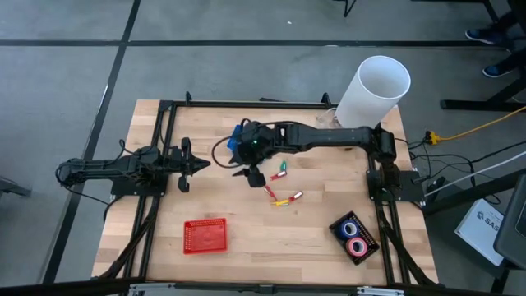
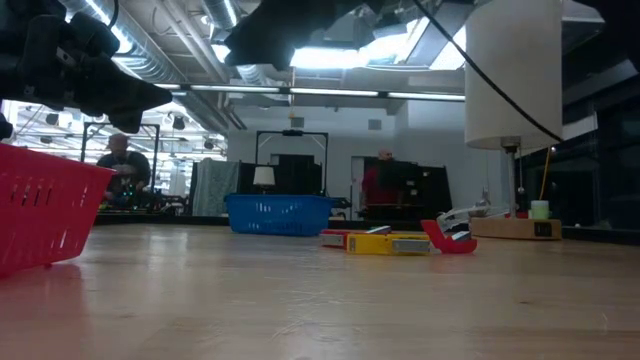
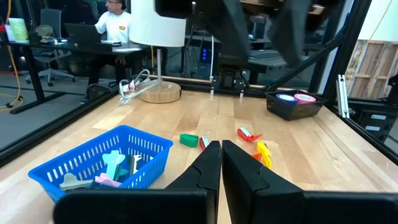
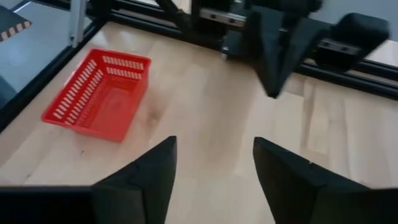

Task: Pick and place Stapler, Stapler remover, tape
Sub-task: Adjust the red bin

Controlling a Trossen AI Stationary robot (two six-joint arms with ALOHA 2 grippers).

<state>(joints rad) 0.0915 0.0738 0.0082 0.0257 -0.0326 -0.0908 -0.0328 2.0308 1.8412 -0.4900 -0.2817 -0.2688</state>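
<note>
My right gripper point(image 4: 214, 174) hangs open above the middle of the table point(image 1: 246, 174), with nothing between its fingers, just on the near side of a blue basket point(image 1: 237, 140). That basket point(image 3: 106, 158) holds pale blue and pink pieces. Small red, green and yellow pieces point(image 1: 283, 185) lie flat on the wood beside the gripper. A blue and a pink roll of tape point(image 1: 354, 237) lie in a black tray. A bundled pale cord lies by the lamp's wooden base. My left gripper point(image 3: 221, 163) waits shut at the table's left.
A red basket point(image 1: 205, 236) stands near the front edge, left of centre. A white lamp shade point(image 1: 374, 89) rises at the far right corner on its stand. Black frame rails point(image 1: 164, 148) run along the table's sides. Bare wood lies between the red basket and the black tray.
</note>
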